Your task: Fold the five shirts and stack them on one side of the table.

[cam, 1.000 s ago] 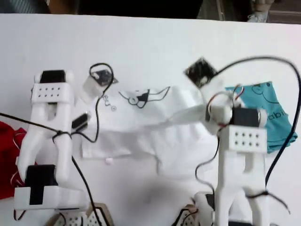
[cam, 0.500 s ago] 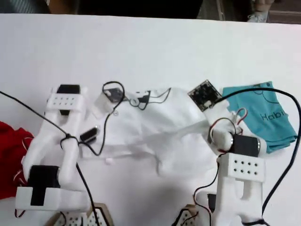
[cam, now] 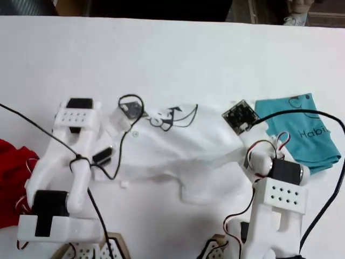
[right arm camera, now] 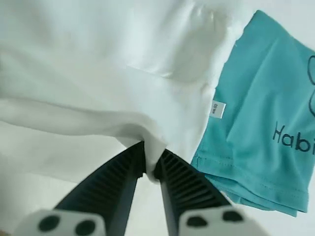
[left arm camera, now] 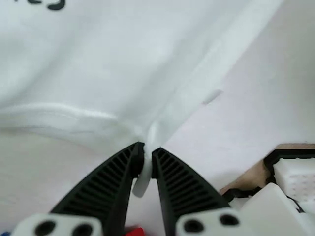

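From the high view, the right arm has drawn back toward its base over the last second. The left arm has shifted inward a little, so the white shirt now hangs stretched between them across the middle of the table. The white cloth still meets the left edge of the teal shirt, which lies flat at the right side. A red shirt sits bunched at the left edge. I judge this fold is only being set up, with most of the five shirts not yet done. The left arm's black cable loops near the cloth and could snag. In the left wrist view, the left gripper is clenched on a thin hem of the white shirt, and the fabric runs taut away from it. In the right wrist view, the right gripper is pinched onto a fold of the same shirt. The teal shirt lies just beside that fold, touching the white edge by the small label, so I'd watch it doesn't drag along.
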Action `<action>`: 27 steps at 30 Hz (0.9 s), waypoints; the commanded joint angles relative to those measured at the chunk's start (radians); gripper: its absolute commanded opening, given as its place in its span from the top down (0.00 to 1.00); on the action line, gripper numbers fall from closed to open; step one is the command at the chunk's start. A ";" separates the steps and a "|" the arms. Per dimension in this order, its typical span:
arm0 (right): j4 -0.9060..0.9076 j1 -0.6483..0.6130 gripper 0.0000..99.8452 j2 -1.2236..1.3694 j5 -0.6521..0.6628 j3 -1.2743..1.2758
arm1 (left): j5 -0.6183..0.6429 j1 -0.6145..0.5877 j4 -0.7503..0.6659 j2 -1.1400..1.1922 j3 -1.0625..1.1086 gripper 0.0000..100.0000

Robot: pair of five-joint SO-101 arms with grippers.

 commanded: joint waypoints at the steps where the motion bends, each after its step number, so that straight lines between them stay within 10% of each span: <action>1: -0.025 -0.001 0.98 -0.025 0.003 0.021 | -0.008 0.011 -0.055 -0.038 0.054 0.97; 18: -0.068 0.001 0.81 -0.030 0.003 0.137 | -0.003 0.003 -0.106 -0.048 0.097 0.79; 27: -0.068 -0.001 0.80 -0.031 -0.006 -0.118 | -0.002 -0.058 0.245 -0.038 -0.483 0.79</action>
